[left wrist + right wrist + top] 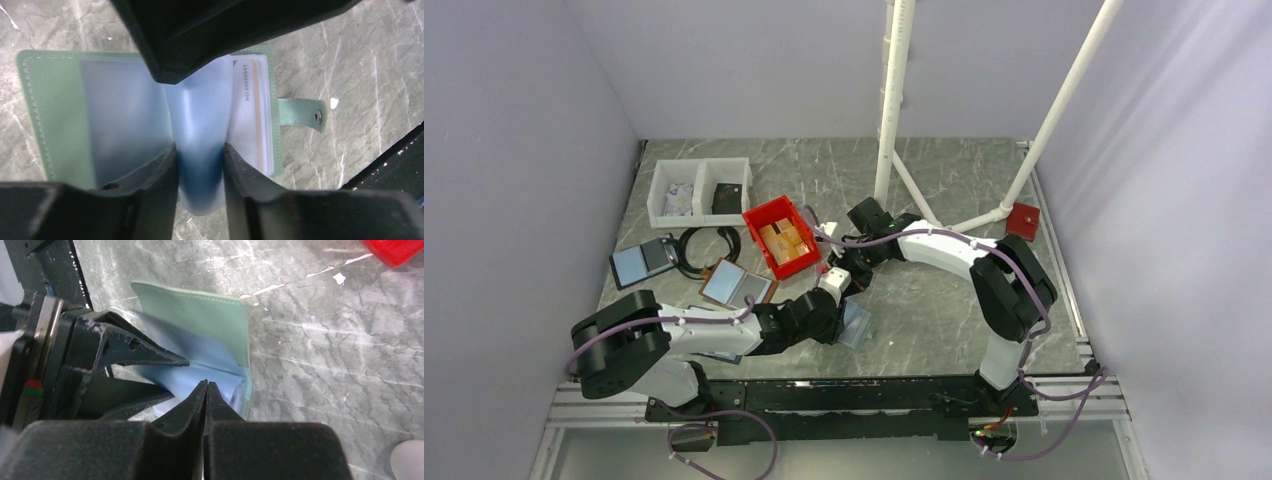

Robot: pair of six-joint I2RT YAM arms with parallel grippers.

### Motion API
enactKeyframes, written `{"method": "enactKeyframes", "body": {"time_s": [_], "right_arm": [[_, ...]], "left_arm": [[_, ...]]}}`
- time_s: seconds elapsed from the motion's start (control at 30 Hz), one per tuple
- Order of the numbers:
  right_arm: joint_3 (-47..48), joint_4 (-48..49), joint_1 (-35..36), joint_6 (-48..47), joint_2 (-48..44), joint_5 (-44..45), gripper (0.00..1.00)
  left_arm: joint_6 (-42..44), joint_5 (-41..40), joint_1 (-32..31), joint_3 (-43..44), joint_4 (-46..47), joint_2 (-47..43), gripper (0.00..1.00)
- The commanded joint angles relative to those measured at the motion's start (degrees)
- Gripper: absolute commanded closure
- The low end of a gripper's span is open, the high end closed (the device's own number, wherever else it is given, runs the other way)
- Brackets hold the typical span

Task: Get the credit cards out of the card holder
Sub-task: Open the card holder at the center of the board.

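The card holder [55,115] lies open on the marble table, with teal-green edges, pale blue clear pockets and a snap tab on its right. My left gripper [200,160] is shut on a bowed blue pocket leaf [200,125], one finger on each side. A pale card [252,110] with an orange stripe and a printed number sits in the right-hand pocket. My right gripper [206,385] is shut, its tips touching the blue pockets beside the green cover [200,315]; nothing shows between its fingers. In the top view both grippers, left [839,322] and right [846,295], meet at the holder [858,326].
A red bin [781,236] with brown items stands just behind the holder. A white two-part tray [699,190], a black cable loop [709,250], a navy-edged folder [642,262] and a brown-edged folder [737,285] lie to the left. White stand poles [894,100] rise at the back.
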Motion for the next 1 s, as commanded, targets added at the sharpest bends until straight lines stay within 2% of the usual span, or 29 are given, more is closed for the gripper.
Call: {"method": "enactKeyframes", "body": {"time_s": [0.0,0.2,0.47,0.73,0.97], "right_arm": [[1.45,-0.58,-1.53,-1.73,-3.90,-2.38,0.98],[1.10,-1.09,-2.23,-2.58,-5.44,-3.84,0.98],[-0.70,-2.68,-2.10,-7.75,-9.67,-6.31,0.97],[-6.59,-5.36,0.57,-22.51,-15.44,-13.46,0.95],[-10.31,-6.62,4.51,-34.60,-13.88,-12.28,0.94]], "left_arm": [[-2.30,1.24,0.04,-2.61,-3.08,-1.77,0.67],[-5.22,4.57,0.67,-5.66,-0.26,-4.31,0.73],[-15.37,10.30,4.85,-14.36,7.13,-10.49,0.76],[-25.28,12.69,7.55,-20.75,12.86,-16.70,0.74],[-31.57,14.18,8.48,-24.13,16.84,-19.28,0.72]]}}
